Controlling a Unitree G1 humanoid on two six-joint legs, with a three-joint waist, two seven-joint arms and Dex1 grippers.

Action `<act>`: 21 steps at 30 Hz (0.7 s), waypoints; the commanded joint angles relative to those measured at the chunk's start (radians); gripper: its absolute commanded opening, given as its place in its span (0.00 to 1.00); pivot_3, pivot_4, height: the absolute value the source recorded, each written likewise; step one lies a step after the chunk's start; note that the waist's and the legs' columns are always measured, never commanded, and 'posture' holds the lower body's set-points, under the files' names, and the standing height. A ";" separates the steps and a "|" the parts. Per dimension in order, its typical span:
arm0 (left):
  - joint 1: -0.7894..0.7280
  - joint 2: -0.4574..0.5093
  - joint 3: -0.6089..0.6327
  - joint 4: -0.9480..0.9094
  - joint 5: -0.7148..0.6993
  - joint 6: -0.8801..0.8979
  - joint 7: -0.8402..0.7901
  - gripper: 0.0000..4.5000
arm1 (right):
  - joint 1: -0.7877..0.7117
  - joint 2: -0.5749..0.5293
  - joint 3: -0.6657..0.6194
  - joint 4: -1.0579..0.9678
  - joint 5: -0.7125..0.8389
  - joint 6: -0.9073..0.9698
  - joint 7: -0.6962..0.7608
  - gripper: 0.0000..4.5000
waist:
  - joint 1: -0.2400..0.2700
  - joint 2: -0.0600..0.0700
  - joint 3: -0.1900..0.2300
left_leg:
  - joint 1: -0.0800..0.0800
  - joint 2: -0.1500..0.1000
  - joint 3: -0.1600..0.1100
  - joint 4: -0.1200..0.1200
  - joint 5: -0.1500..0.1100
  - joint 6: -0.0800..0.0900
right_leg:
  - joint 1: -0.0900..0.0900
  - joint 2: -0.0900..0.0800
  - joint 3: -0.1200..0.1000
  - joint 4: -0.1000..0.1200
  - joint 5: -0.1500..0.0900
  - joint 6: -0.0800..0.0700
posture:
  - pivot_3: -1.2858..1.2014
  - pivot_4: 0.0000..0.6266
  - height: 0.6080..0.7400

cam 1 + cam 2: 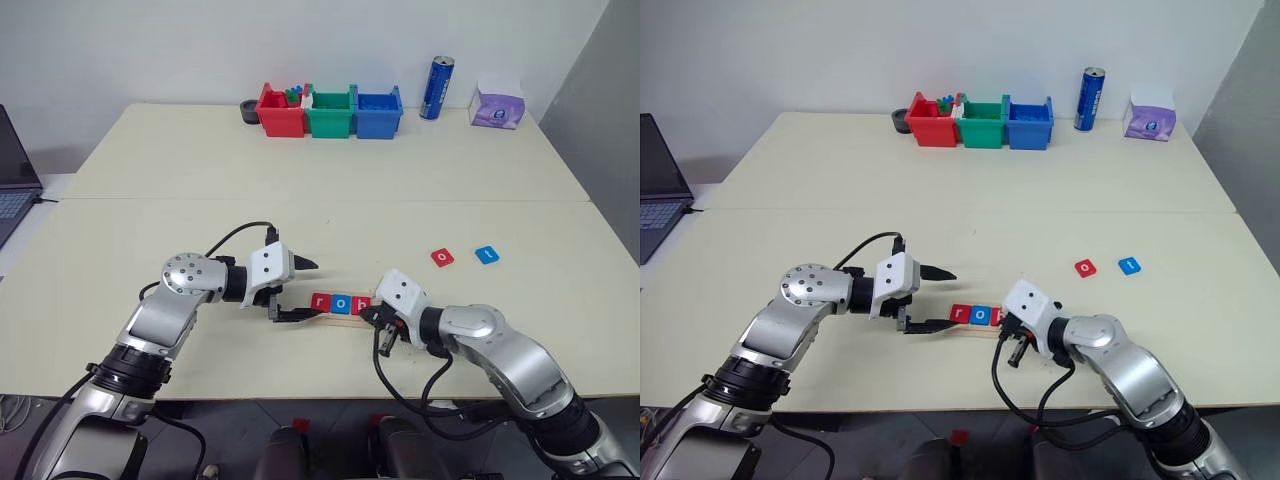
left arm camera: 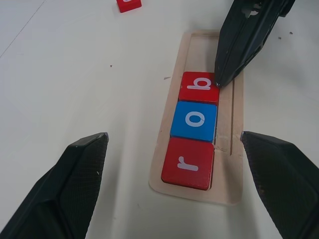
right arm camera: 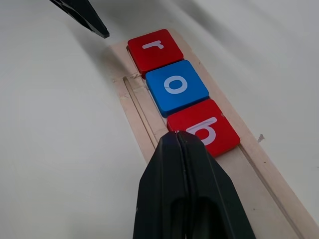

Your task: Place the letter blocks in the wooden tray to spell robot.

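The wooden tray (image 3: 271, 186) lies near the table's front edge. It holds three letter blocks in a row: red "r" (image 2: 188, 163), blue "o" (image 2: 195, 120) and red "b" (image 2: 199, 88). My left gripper (image 1: 305, 290) is open, its fingers either side of the tray's left end without touching it. My right gripper (image 3: 177, 135) is shut and holds nothing; its tip rests at the edge of the "b" block, on the tray's groove. Two loose blocks lie on the table to the right: a red one (image 1: 442, 257) and a blue one (image 1: 487, 254).
At the table's back stand red (image 1: 280, 112), green (image 1: 330, 112) and blue (image 1: 379, 112) plastic bins, a blue can (image 1: 437, 88) and a purple tissue pack (image 1: 498, 104). A laptop (image 1: 12, 185) sits at the far left.
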 commanded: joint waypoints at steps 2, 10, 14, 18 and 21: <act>-0.005 0.002 0.030 -0.021 -0.009 -0.012 0.000 1.00 | -0.017 0.006 -0.019 -0.033 0.023 -0.019 0.014 0.01 | 0.000 0.000 0.000 | 0.000 0.000 0.000 0.000 0.000 0.000 | 0.000 0.000 0.000 0.000 0.000 0.000 | 0.52 0.24 1.00; -0.010 -0.014 0.048 -0.038 -0.040 0.027 0.012 1.00 | -0.028 -0.063 -0.213 -0.102 0.139 0.030 0.066 0.01 | 0.001 0.000 0.000 | 0.000 0.000 0.000 0.000 0.000 0.000 | 0.000 0.000 0.000 0.000 0.000 0.000 | 0.52 0.24 1.00; -0.019 -0.036 0.057 -0.067 -0.060 0.072 0.029 1.00 | 0.010 -0.076 -0.346 -0.080 0.152 0.024 0.017 0.09 | 0.001 0.000 0.000 | 0.000 0.000 0.000 0.000 0.000 0.000 | 0.000 0.000 0.000 0.000 0.000 0.000 | 0.52 0.24 1.00; -0.041 -0.070 0.062 -0.109 -0.083 0.134 0.056 1.00 | 0.054 -0.092 -0.425 -0.026 0.108 -0.024 -0.042 0.36 | 0.003 0.000 0.000 | -0.001 0.000 0.000 0.000 0.000 0.000 | 0.000 0.000 0.000 0.000 0.000 0.000 | 0.52 0.24 1.00; -0.062 -0.085 0.058 -0.119 -0.086 0.171 0.073 1.00 | 0.044 -0.083 -0.434 0.016 0.091 -0.044 -0.078 0.61 | 0.001 0.000 0.000 | 0.000 0.000 0.001 0.000 0.000 0.000 | 0.000 -0.001 0.001 0.000 0.000 0.000 | 0.52 0.24 1.00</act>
